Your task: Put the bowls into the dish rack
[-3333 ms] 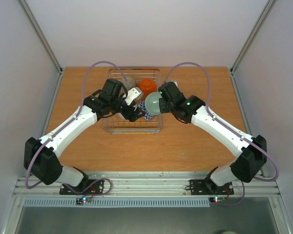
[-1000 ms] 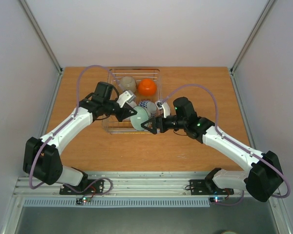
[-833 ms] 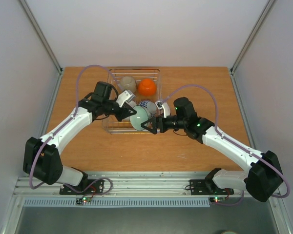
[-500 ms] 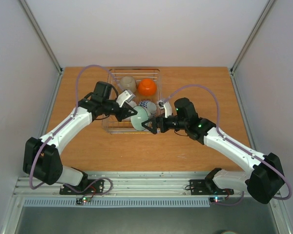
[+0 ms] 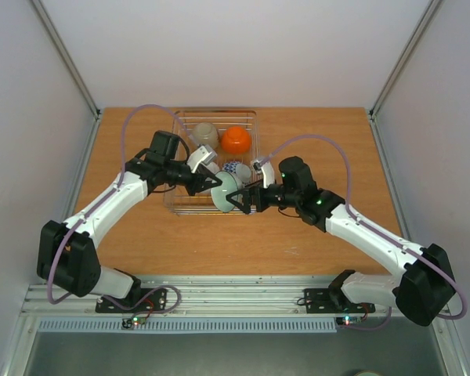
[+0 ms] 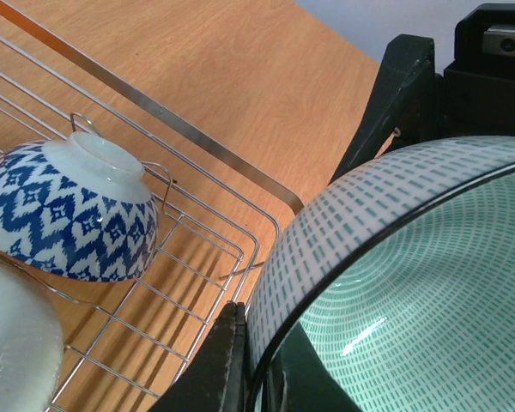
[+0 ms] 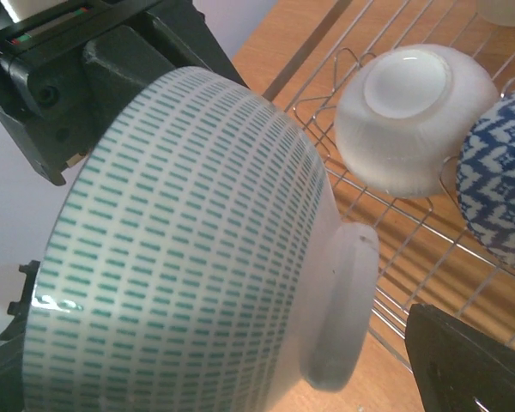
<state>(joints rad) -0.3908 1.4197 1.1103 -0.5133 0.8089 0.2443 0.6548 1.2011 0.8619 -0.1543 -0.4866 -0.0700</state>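
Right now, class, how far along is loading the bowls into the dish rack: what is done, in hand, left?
Done: the orange bowl, beige bowl, blue-white zigzag bowl and white bowl sit in the dish rack. In hand: the left fingers pinch the rim of the green-dashed bowl over the rack; the right fingers stand open beside it. Left: setting that bowl down.
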